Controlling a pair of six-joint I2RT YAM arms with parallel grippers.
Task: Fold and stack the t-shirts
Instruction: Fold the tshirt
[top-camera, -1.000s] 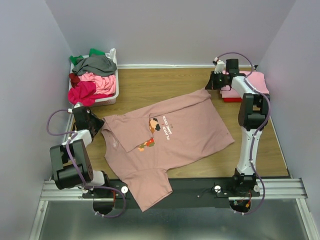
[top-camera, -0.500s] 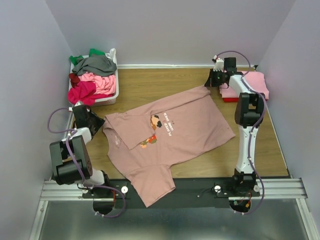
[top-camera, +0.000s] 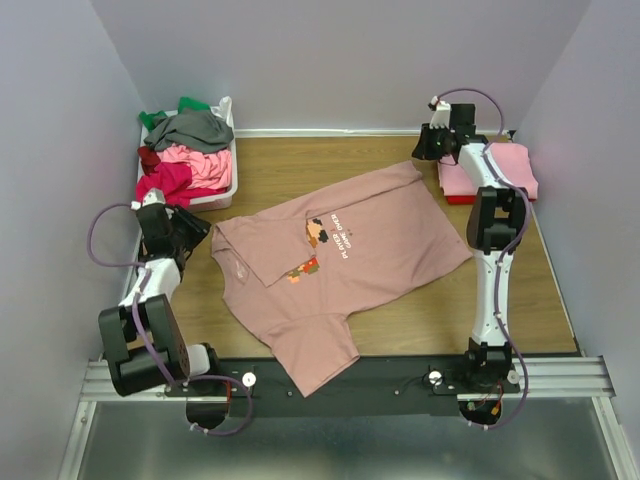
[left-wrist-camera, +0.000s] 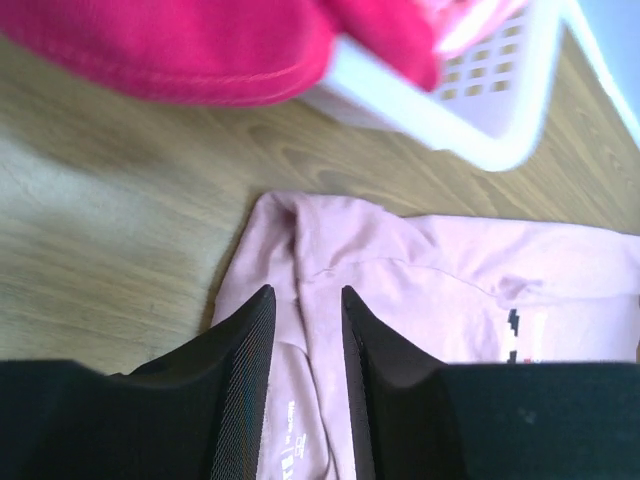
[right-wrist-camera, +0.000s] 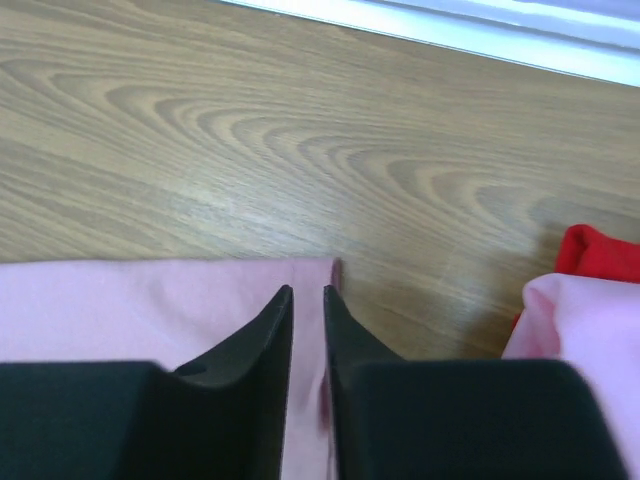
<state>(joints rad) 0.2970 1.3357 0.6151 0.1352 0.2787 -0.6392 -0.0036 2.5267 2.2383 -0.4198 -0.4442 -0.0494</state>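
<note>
Lying spread, print up, on the wooden surface (top-camera: 330, 165) just right of the white basket (top-camera: 234, 165): dusty-pink t-shirt (top-camera: 370, 265). Opening to let go of the shirt's edge, close in front of the basket: left pincer (left-wrist-camera: 303, 300). Just opening at the far hem corner, well right of the basket: right pincer (right-wrist-camera: 307, 295). Heaped in the basket: pink, red, grey and green tees (top-camera: 185, 160). Farthest right of the basket: folded pink-on-red stack (top-camera: 495, 170).
</note>
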